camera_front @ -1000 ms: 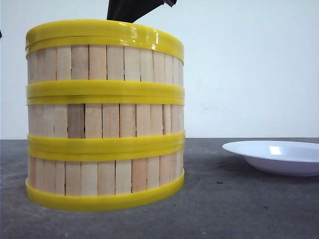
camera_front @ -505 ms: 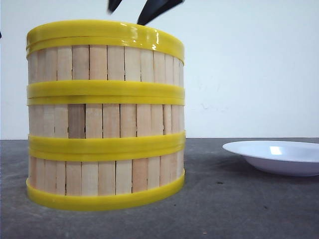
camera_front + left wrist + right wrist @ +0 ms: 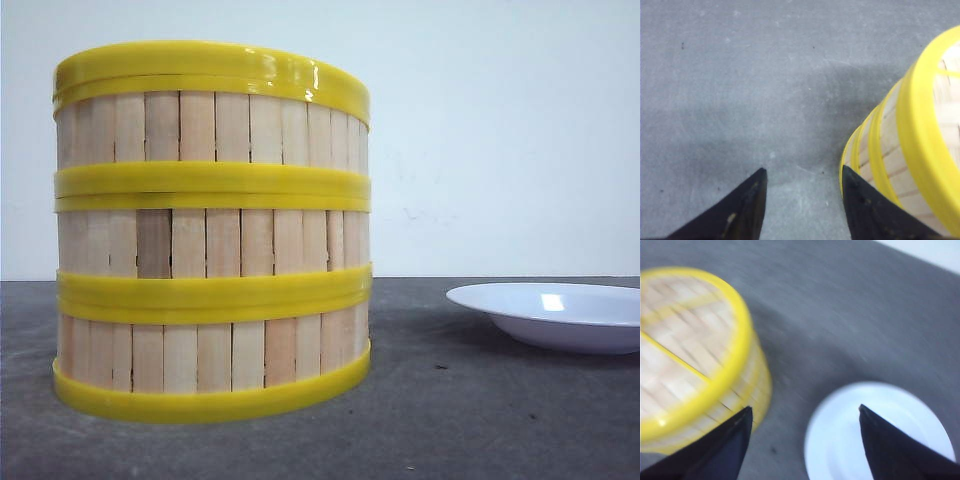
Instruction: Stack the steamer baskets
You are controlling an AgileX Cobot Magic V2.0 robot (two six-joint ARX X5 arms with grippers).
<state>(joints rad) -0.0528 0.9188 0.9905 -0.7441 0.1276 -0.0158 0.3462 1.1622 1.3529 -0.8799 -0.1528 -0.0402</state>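
The three steamer baskets (image 3: 210, 230) stand as one straight column near the front-left of the grey worktop (image 3: 450, 420), each yellow rim seated flush on the one below, with no visible lean or overhang. To the right and a little farther back lies a white plate (image 3: 555, 315), well apart from the stack and empty. Beyond both is a plain pale wall.

By my reading the stacking itself is finished and the step in hand is the retreat of the arms. The left gripper (image 3: 802, 182) hangs just beside the stack's outer wall with its jaws spread and nothing between them, over bare worktop. The right gripper (image 3: 805, 420) is above and off to the side of the stack, between it and the plate (image 3: 880, 440), jaws also spread and empty; that view is blurred, which suggests the arm is moving. The next move, as I judge it, calls only for clearing both arms away without brushing the column, the left finger being the closer risk.

Compared with half a second ago, the dark fingertips that showed above the top rim in the front view are gone from it; the stack and plate have not shifted.
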